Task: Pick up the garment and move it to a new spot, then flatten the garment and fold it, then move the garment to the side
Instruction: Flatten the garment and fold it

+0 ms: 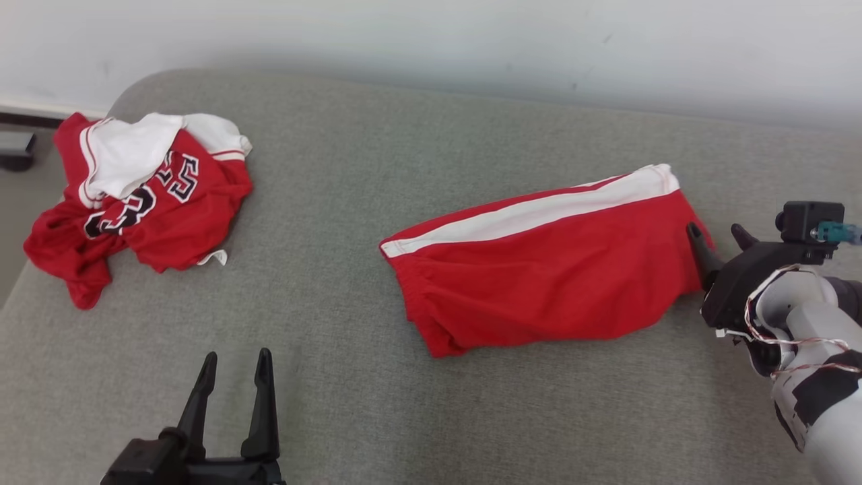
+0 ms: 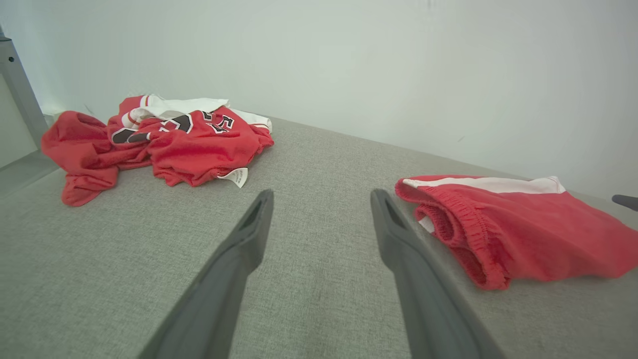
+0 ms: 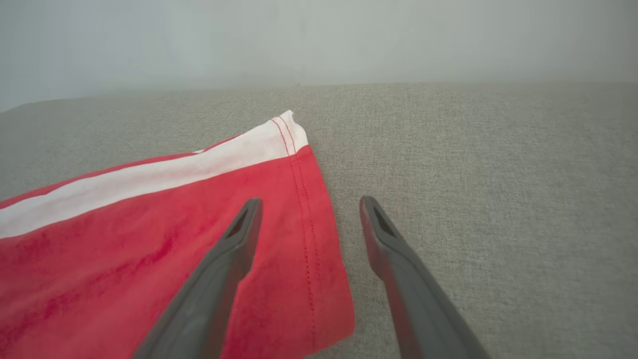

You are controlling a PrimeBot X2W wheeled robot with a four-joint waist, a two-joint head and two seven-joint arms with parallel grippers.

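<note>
Folded red shorts (image 1: 545, 263) lie right of centre on the grey cushion (image 1: 350, 377), well apart from the crumpled jersey (image 1: 141, 195). My right gripper (image 1: 716, 230) stands open astride their hemmed end, one finger over cloth, one over bare cushion. My left gripper (image 1: 237, 356) is open and empty. Risk: pinching only the top layer, so the fold opens when I shift them aside.
</note>
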